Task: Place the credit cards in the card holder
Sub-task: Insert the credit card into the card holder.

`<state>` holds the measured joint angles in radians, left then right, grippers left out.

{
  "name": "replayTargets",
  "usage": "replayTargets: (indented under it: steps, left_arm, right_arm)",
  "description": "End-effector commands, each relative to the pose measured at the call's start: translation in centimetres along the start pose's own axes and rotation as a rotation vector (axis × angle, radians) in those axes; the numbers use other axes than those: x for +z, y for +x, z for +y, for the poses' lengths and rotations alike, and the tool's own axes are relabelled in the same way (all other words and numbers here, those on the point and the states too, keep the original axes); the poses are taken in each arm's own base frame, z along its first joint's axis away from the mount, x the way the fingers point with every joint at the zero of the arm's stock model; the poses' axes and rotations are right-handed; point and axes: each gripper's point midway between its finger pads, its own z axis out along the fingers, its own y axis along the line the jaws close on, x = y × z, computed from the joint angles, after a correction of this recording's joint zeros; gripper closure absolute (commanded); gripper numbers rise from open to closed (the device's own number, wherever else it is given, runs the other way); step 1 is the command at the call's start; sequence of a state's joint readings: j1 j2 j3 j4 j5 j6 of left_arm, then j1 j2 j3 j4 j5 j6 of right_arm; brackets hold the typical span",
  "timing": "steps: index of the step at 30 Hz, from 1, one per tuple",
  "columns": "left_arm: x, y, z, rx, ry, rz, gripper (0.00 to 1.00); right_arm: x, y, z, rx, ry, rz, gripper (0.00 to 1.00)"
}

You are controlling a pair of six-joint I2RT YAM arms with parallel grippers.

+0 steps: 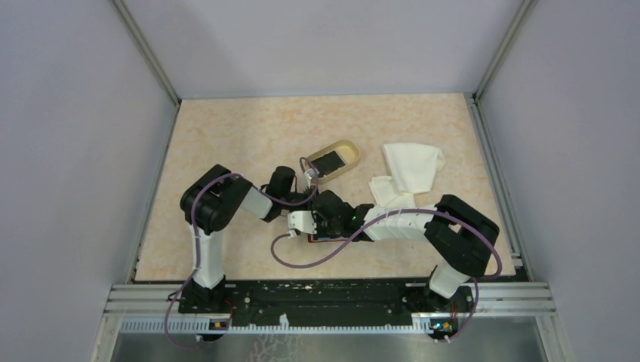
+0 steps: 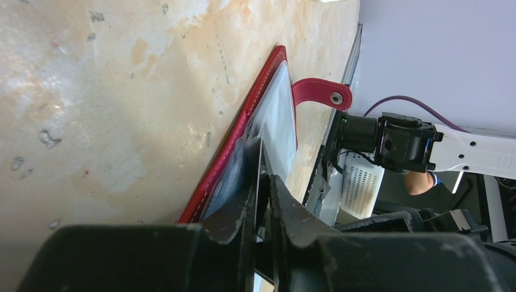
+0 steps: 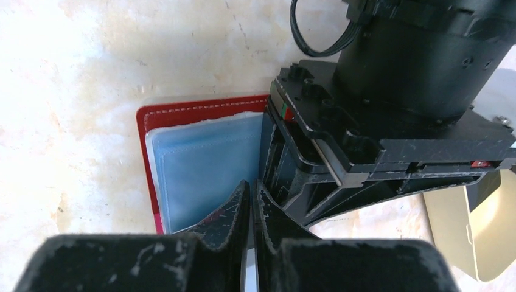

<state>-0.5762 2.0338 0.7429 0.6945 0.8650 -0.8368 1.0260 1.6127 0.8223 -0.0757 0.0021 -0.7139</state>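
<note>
Two sets of fingers meet over the red, square, leather-like fold-over card holder (image 2: 243, 121). It lies opened flat on the beige marbled desk (image 1: 249, 136), directly beneath both sets of tips.

Left fingers (image 2: 263, 182): close together, one on either side of a thin pale edge (image 2: 262, 152) that runs from the tips towards the clear plastic sleeves (image 3: 201, 161). This edge is judged to be a credit card entering a slot. Whether the pads clamp it or merely flank it cannot be told.

Right fingers (image 3: 251, 185): pressed together, with the tips at the near edge of the sleeves, just beside the left wrist housing. Whether a sleeve leaf is caught between them cannot be told.

One black rectangular plastic credit card (image 1: 327, 161) lies in the tan oval tray (image 1: 353, 154), well beyond both sets of fingers.

Hazards:

1. Jam. If the thin edge meets a sleeve lip rather than the slot mouth, further pushing buckles the sleeve or bends the card.
2. Holder shift. The holder looks light and unanchored, so a push along the desk slides it away unless the right tips pin it.
3. Early release. Letting go with the card only part-way in leaves it loose on top of the sleeves.
4. Collision. The two wrists are almost touching, so any sideways correction risks contact between the housings.
5. Snag. The red snap tab (image 2: 321, 93) lies free beyond the left tips and may catch a withdrawing finger.
</note>
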Motion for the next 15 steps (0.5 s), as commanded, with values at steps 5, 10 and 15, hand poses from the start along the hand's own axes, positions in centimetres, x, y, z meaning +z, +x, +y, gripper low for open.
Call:
replayTargets:
  steps: [5, 10, 15]
  left_arm:
    - [0.4, 2.0, 3.8, -0.053, -0.116, 0.029, 0.77]
    - [0.2, 1.9, 3.7, -0.048, -0.114, 0.023, 0.75]
    - [-0.1, 1.9, 3.6, -0.044, -0.114, 0.013, 0.73]
  right_arm:
    - [-0.4, 1.4, -1.3, -0.009, 0.049, 0.049, 0.96]
    - [-0.8, 1.7, -1.3, 0.000, 0.031, 0.044, 0.96]
    - [-1.0, 2.0, -1.2, 0.012, 0.010, 0.046, 0.96]
